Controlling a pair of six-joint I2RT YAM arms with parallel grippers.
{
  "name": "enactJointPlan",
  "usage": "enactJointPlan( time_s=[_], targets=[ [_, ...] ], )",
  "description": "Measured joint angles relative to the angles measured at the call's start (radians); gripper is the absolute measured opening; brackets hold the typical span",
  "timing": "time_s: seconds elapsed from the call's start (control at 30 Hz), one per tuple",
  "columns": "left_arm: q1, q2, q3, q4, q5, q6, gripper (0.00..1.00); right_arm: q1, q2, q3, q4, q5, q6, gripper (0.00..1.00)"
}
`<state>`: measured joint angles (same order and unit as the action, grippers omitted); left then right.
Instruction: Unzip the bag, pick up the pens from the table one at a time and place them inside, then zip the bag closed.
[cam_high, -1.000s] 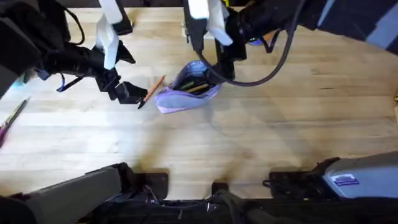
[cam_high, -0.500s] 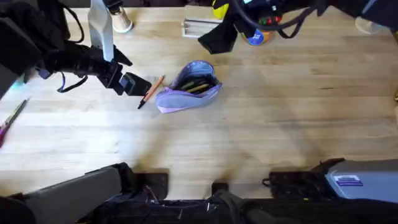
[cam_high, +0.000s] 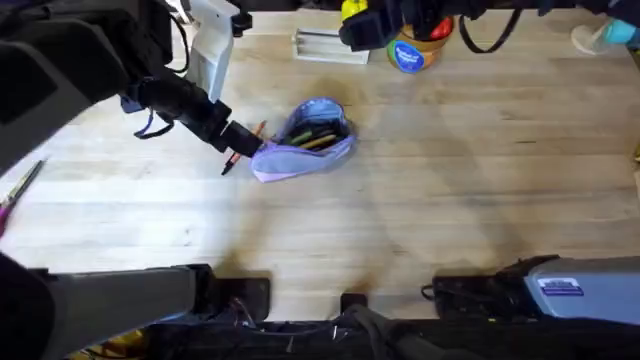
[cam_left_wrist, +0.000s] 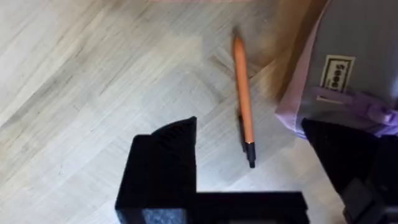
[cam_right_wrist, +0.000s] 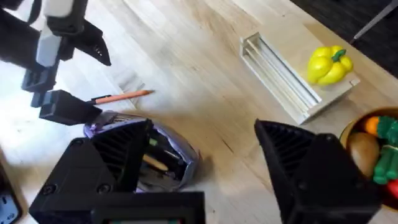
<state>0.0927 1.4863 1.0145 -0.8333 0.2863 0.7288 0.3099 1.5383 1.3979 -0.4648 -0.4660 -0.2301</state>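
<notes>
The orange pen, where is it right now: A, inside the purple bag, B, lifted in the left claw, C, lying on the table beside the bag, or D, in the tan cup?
C: the orange pen lies flat on the table beside the bag, between the open left claw's fingers, not lifted.

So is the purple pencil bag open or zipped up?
Open. The soft lavender fabric pouch gapes at its top, and pens inside show through the unzipped mouth.

The left arm reaches from the left side toward the middle, low over the table; its gripper (cam_high: 240, 143) has the black fingers (cam_left_wrist: 163, 163) spread apart; the right gripper (cam_right_wrist: 205, 168) is raised high, fingers spread wide.
</notes>
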Motion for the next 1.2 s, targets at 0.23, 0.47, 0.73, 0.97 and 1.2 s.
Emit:
enactJointPlan(
  time_s=[0.23, 0.47, 0.73, 0.97, 1.2],
  targets=[
    [-0.001, 0.082, 0.000, 0.020, -0.070, -0.004, 0.993, 0.000, 0.000, 0.000, 0.000, -0.003, 0.014, 0.997],
    [0.000, 0.170, 0.022, 0.030, -0.071, -0.004, 0.994, 0.000, 0.000, 0.000, 0.000, -0.003, 0.017, 0.997],
    [0.001, 0.225, 0.053, 0.023, -0.090, -0.002, 0.992, 0.000, 0.000, 0.000, 0.000, -0.003, 0.017, 0.997],
    [-0.006, 0.230, 0.058, 0.019, -0.111, -0.003, 0.992, 0.000, 0.000, 0.000, 0.000, -0.003, 0.017, 0.997],
    [-0.019, 0.235, 0.064, 0.012, -0.154, -0.003, 0.992, 0.000, 0.000, 0.000, 0.000, -0.003, 0.017, 0.997]
  ],
)
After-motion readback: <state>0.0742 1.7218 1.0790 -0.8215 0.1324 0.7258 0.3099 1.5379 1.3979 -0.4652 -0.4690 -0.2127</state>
